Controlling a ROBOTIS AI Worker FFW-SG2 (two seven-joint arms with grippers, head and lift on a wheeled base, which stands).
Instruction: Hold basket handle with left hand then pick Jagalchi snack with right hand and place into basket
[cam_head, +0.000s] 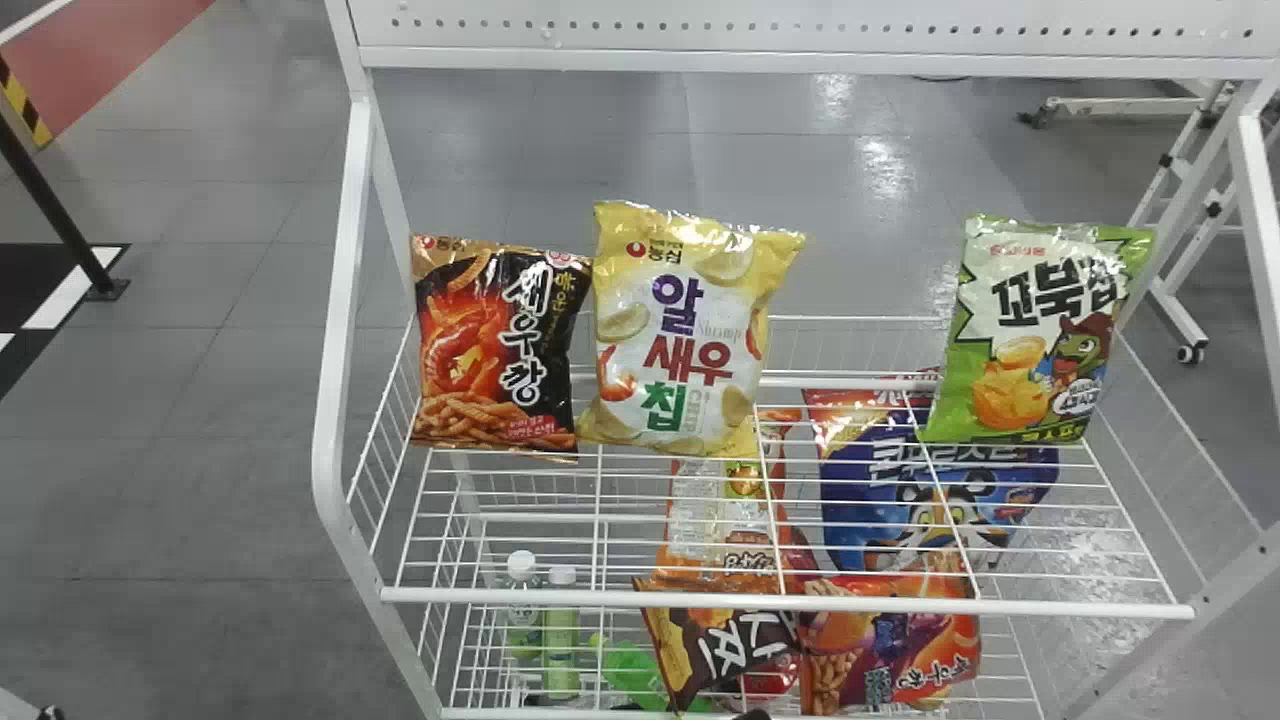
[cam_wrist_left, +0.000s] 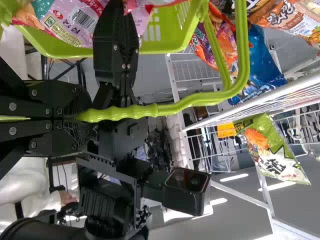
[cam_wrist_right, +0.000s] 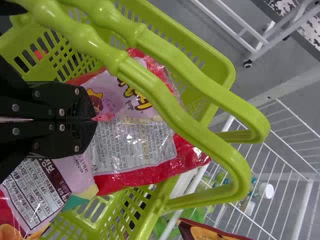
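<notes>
In the left wrist view my left gripper (cam_wrist_left: 89, 116) is shut on the end of the green basket handle (cam_wrist_left: 175, 107), and the basket (cam_wrist_left: 170, 49) hangs beyond it with snack bags inside. My right gripper (cam_wrist_right: 95, 120) is over the same basket (cam_wrist_right: 217, 65) in the right wrist view. Its fingers are together on the crinkled edge of a red and lilac snack bag (cam_wrist_right: 132, 142), which lies within the basket walls. Both green handles (cam_wrist_right: 170, 112) pass over that bag. A second lilac bag (cam_wrist_right: 35, 190) lies beside it. Part of the held bag is hidden beneath the fingers and handles.
A white wire rack (cam_head: 790, 600) stands ahead, its front rail running across. Upright on its upper shelf are a black-red bag (cam_head: 490, 350), a yellow bag (cam_head: 680, 335) and a green bag (cam_head: 1040, 335). More bags and bottles (cam_head: 562, 630) sit lower down.
</notes>
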